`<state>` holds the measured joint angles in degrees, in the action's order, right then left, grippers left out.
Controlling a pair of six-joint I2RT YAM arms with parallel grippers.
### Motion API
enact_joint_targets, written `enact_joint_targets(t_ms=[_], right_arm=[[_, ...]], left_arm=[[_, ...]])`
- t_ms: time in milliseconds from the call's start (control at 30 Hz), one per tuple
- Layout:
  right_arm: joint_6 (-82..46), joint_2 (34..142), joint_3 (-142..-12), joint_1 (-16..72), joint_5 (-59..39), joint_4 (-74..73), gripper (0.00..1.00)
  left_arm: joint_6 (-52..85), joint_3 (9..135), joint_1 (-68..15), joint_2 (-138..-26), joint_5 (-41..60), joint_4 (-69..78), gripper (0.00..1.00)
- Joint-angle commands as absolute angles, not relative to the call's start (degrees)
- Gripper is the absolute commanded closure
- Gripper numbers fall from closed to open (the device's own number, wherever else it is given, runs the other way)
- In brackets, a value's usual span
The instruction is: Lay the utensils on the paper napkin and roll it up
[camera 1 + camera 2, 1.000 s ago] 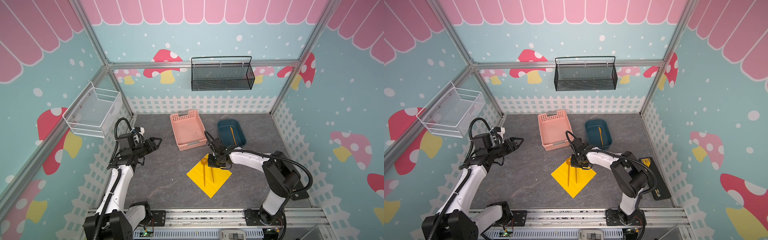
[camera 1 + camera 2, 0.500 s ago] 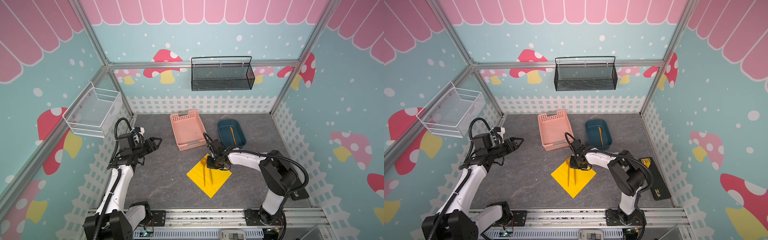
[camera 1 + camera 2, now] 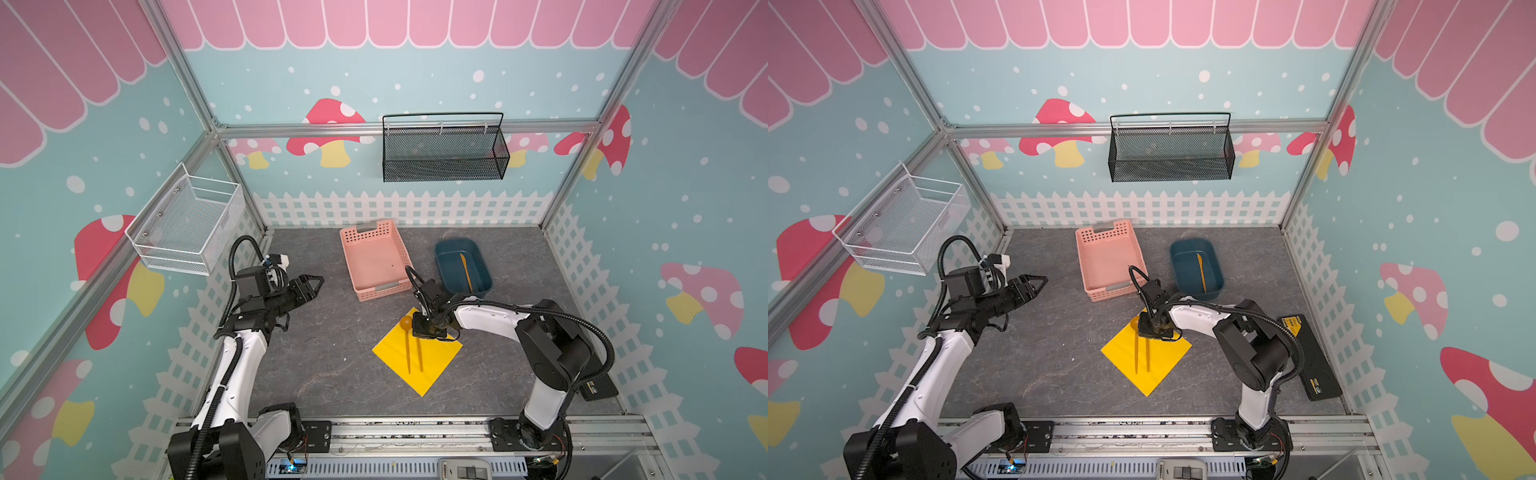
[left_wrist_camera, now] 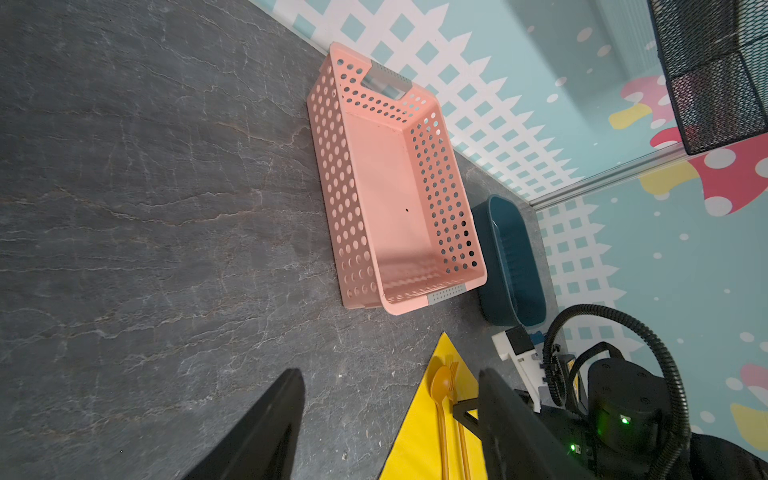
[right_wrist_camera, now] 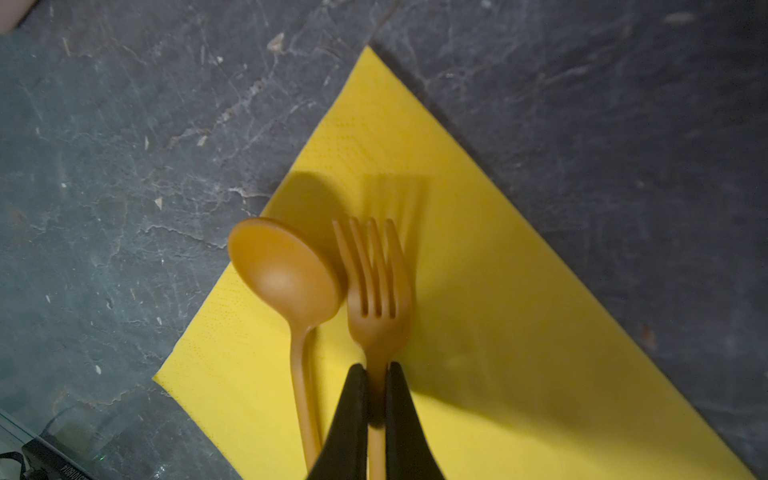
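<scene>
Right pincer (image 5: 376,368) clamped the fork (image 5: 376,291) by its neck, beside the spoon (image 5: 286,270) on the paper napkin (image 5: 478,291) near the table's front edge. The left pincer (image 3: 316,286) hung open. Next, probably: release, then fetch the knife (image 3: 465,270).

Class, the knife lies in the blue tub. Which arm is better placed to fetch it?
Right. The right claw, shut on the fork, is near the blue tub holding the knife; the open left claw sits left of the pink basket.

1. The left gripper (image 3: 318,286) hovered above the surface at the left, pointing right, jaws apart and empty.
2. The right gripper (image 5: 377,368) pointed down near the centre, pinching the fork (image 5: 376,291) by its handle.
</scene>
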<state>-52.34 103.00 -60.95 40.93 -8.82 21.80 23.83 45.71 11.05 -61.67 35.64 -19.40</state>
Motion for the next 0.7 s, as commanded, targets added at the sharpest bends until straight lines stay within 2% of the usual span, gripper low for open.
enact_joint_targets(t_ms=[0,667], right_arm=[[-53.4,102.83,-59.77,41.31,-8.48,21.99,1.0],[-53.35,101.44,-58.45,41.36,-9.4,19.47,1.0]], left_arm=[[23.75,45.27,10.81,-61.75,36.12,-18.82,0.32],[23.75,45.18,10.83,-61.57,36.04,-18.76,0.31]])
